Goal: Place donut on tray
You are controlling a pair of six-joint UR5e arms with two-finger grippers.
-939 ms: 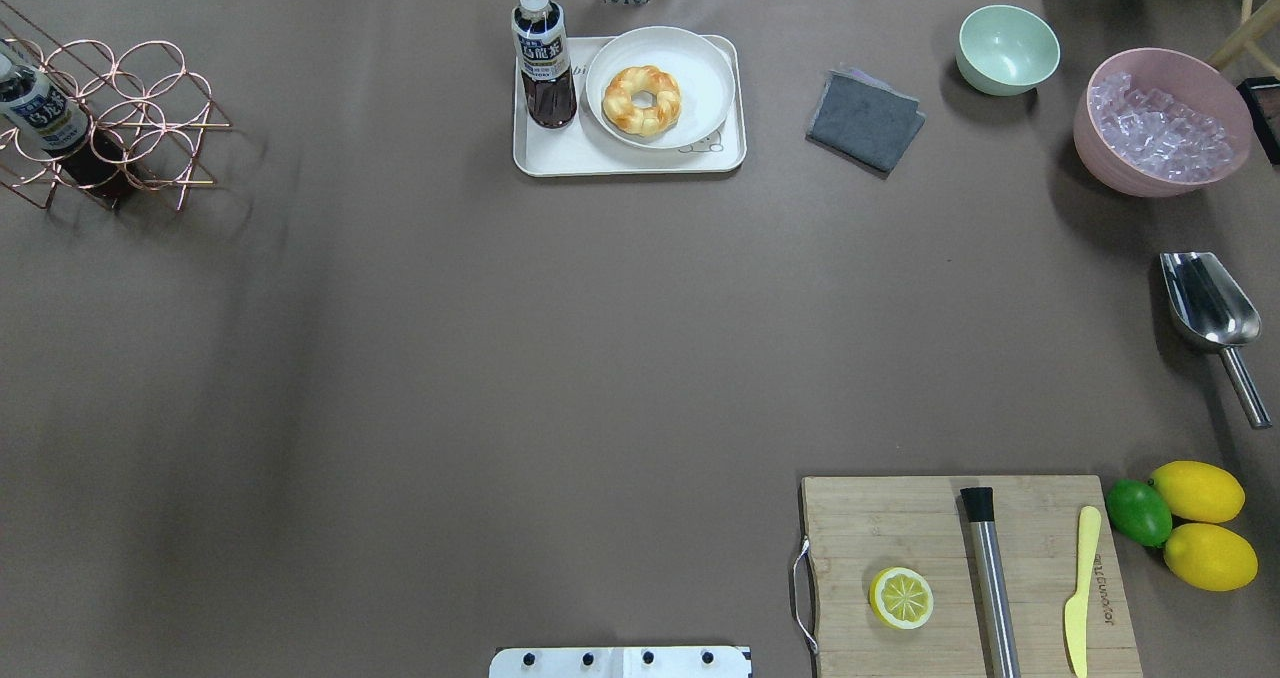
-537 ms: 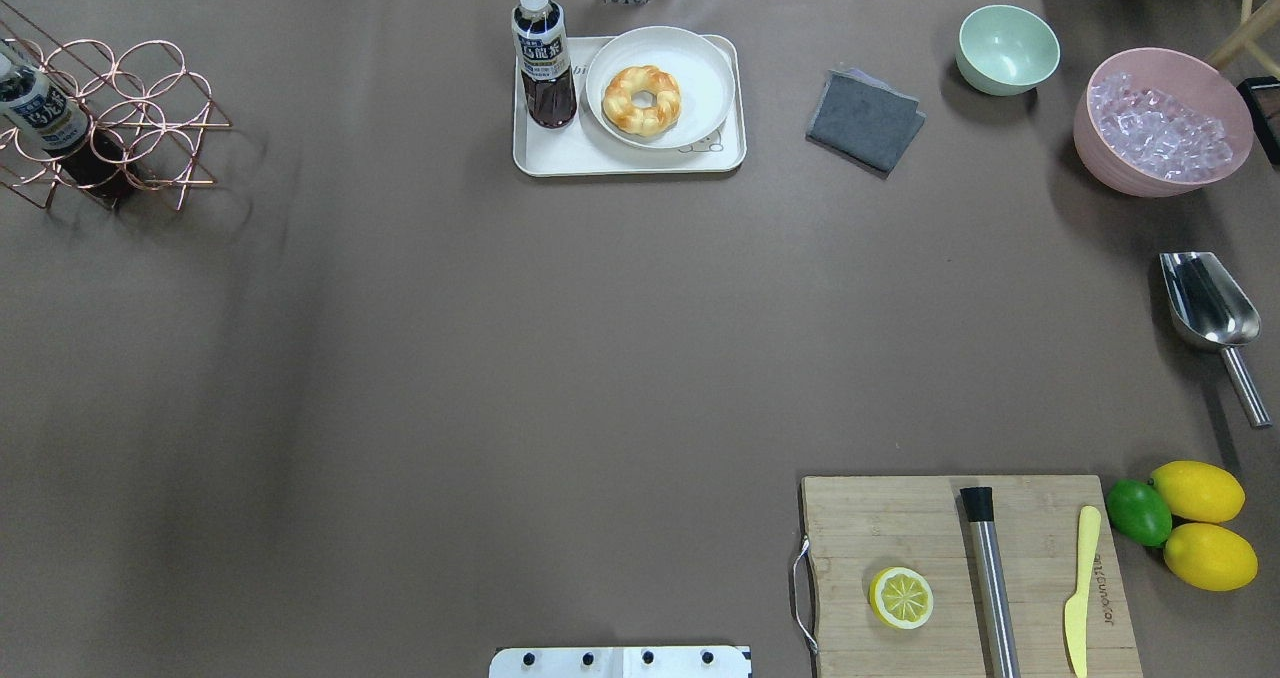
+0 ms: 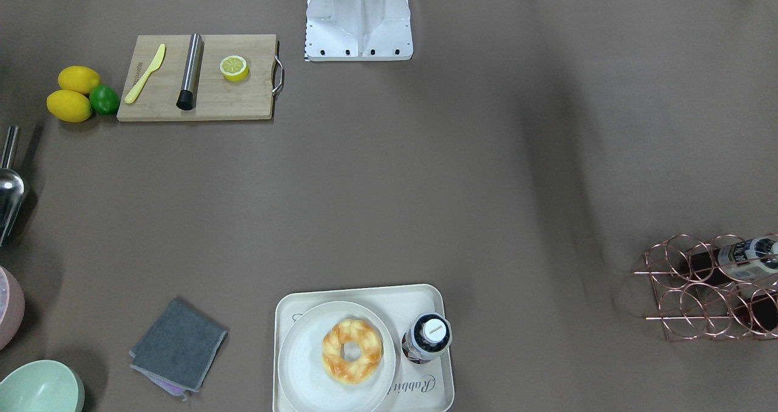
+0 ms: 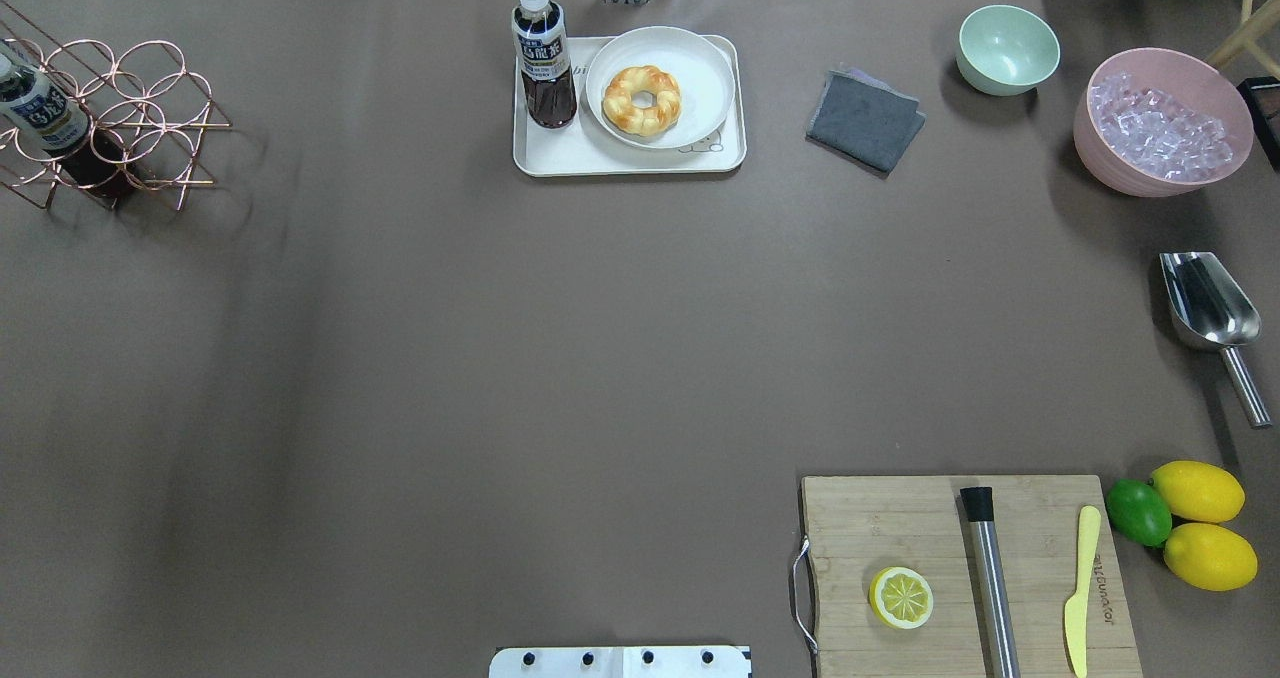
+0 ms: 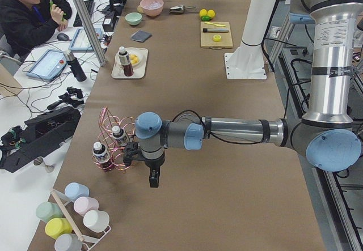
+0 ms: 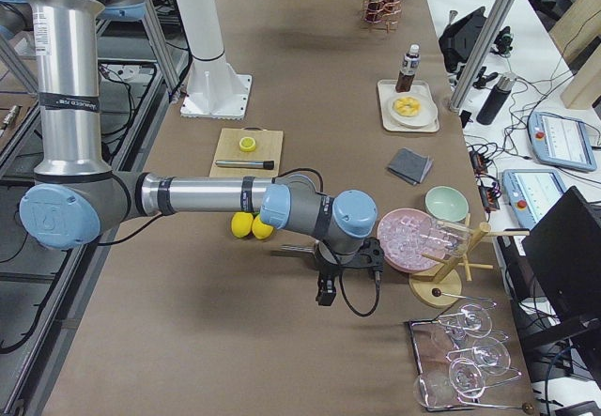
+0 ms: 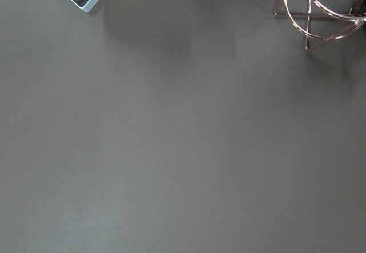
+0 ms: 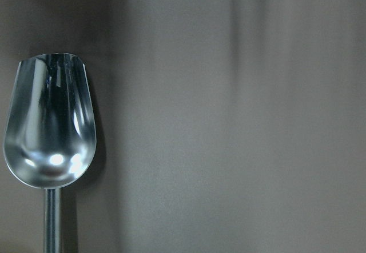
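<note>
Nothing on the table had shifted since the earlier overhead pictures. The donut lay on the round plate, which sat on the tray beside an upright tea bottle. The left arm stretched low and level, with the left gripper pointing down beside the copper wire rack. The right arm stretched likewise, with the right gripper pointing down near the pink ice bowl. Whether either gripper's fingers were spread could not be told.
</note>
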